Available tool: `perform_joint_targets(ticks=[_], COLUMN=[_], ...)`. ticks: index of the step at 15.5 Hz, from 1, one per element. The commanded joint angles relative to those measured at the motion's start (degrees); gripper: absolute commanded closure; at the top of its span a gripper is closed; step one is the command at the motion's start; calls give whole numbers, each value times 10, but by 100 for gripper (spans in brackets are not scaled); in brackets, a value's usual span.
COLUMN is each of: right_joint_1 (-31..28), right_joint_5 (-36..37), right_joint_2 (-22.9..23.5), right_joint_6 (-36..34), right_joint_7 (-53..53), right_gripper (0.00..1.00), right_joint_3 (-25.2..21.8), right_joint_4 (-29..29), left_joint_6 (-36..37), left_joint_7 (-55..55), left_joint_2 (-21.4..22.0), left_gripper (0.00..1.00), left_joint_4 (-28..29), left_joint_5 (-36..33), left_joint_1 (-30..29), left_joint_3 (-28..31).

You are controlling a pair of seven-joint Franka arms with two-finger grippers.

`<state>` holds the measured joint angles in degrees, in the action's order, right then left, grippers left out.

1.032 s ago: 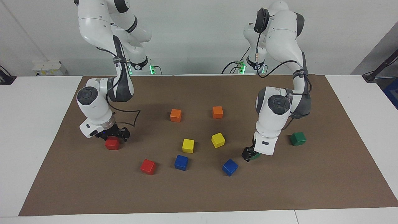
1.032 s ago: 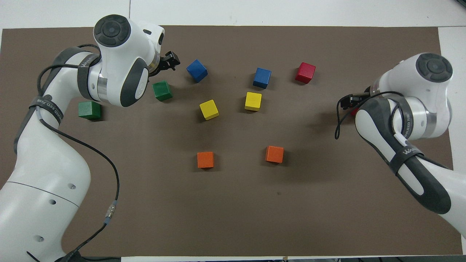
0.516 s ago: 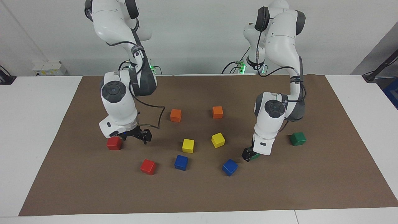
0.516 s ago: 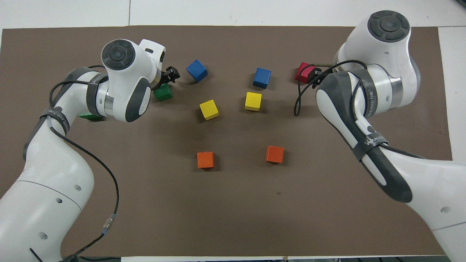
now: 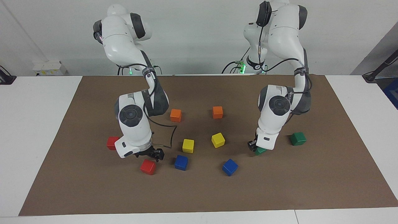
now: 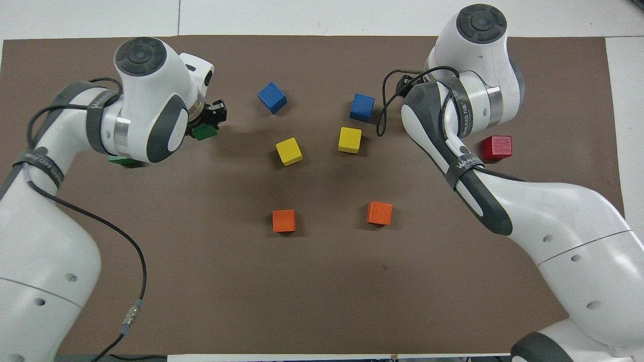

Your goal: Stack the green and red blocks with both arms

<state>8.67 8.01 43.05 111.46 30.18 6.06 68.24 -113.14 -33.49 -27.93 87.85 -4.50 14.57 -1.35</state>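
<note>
Brown mat (image 5: 199, 196) on the counter (image 5: 34, 130), coloured blocks all over it, and nothing stacked yet as far as I can see.

Of the four that matter, the two nearest the robots are the second green block (image 5: 298, 138) at the left arm's end and the second red block (image 5: 111, 143) at the right arm's end. Both sit flat on the mat with nothing touching them.

A bit farther out, the left gripper (image 5: 252, 147) is down low with its fingers squeezed in on the first green block (image 5: 261, 151), so that's a proper pinch. Can't tell if the block has left the mat.

The right gripper (image 5: 153, 154) is spread wide and hangs just above the first red block (image 5: 148, 167), which is the farthest of the four. It doesn't look like it's touching.

So I'd call this the pick-up step on both sides, with the left arm ahead. Next, I reckon the left needs a clean straight lift, then a carry back to the second green block, setting its block down square on top. The right has to drop so its fingers straddle the red block, close, then do the same with its own pair.
</note>
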Motion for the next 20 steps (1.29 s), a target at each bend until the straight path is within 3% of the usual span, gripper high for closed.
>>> perform_joint_targets(ticks=[1,4,6,10,13,14,15,20], right_joint_1=[0,-3,-6,-14,-15,-15,-16,-23], right_joint_5=[11,11,10,11,9,9,8,11], right_joint_2=[38,41,41,38,35,34,33,22], right_joint_6=[14,39,67,77,88,97,103,73], right_joint_7=[12,13,14,14,18,18,18,5], right_gripper=[0,0,0,5,35,58,98,100], right_joint_3=[0,1,1,0,0,0,1,1], right_joint_4=[-47,-33,-18,-6,8,21,29,23], left_joint_6=[51,28,-18,-93,-112,-118,-124,-144], left_joint_7=[161,354,381,396,394,395,394,374], left_joint_2=[128,156,157,146,139,138,136,126], left_gripper=[100,100,100,100,100,100,100,100], left_joint_4=[92,139,164,193,194,195,197,212], left_joint_5=[4,18,27,32,84,85,85,85], left_joint_1=[-61,-141,-182,-189,-198,-197,-196,-191], left_joint_3=[-1,-1,-3,-1,-1,-1,-1,-1])
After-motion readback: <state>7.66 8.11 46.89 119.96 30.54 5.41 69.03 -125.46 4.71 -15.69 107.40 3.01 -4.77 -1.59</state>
